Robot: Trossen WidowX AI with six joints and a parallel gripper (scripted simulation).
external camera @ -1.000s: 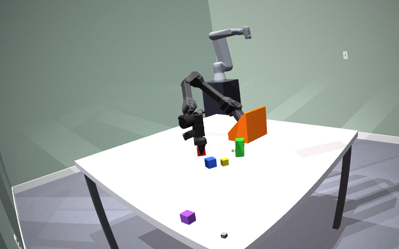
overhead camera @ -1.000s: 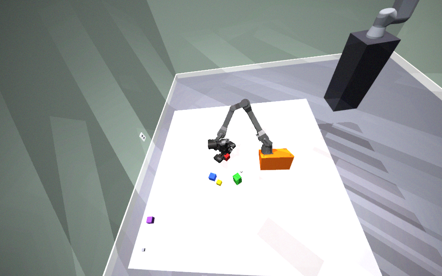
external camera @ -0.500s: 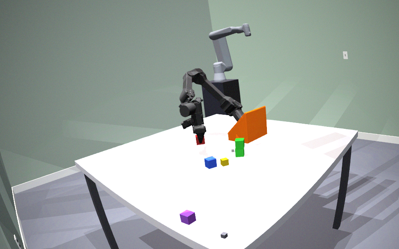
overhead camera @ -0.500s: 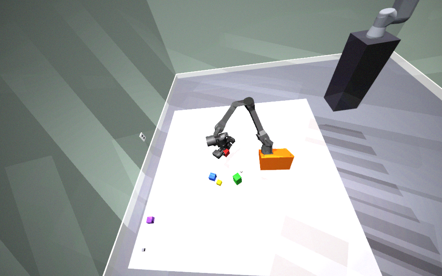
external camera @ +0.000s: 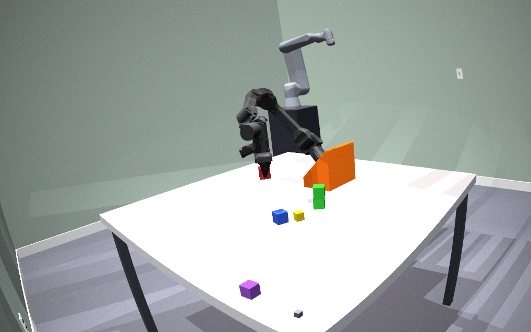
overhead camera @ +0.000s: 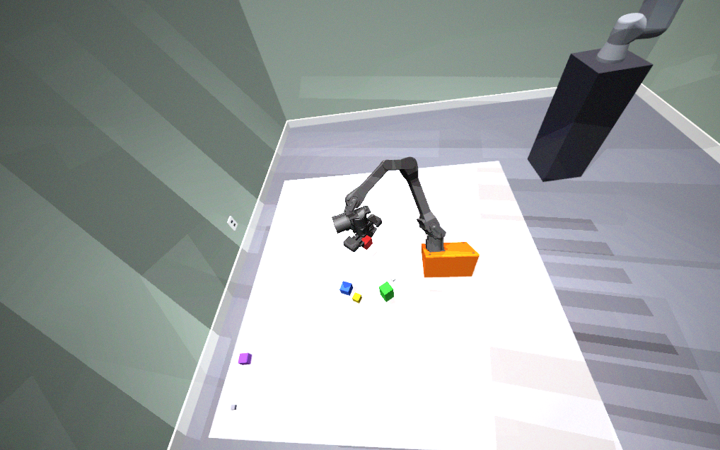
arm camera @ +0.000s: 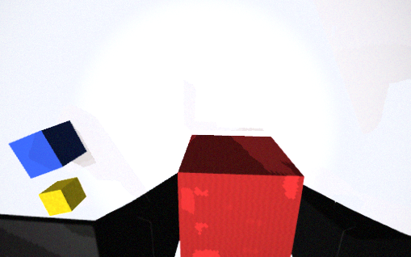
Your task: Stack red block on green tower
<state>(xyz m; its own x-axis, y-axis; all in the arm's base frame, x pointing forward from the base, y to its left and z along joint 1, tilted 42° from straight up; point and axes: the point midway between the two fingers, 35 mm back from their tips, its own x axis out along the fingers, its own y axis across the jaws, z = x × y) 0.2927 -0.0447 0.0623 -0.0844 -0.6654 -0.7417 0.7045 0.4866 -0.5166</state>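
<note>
Though lifted, red block (arm camera: 240, 210) inside gripper (arm camera: 236, 226)

One red block (external camera: 264, 174), one blue block (external camera: 280, 216), one yellow block (external camera: 298, 215), one purple block (external camera: 250, 288) and one tiny grey cube (external camera: 298, 313). Two green blocks stacked as one green tower (external camera: 318, 196). One orange base (external camera: 333, 166), one white table (external camera: 383, 214).
</note>
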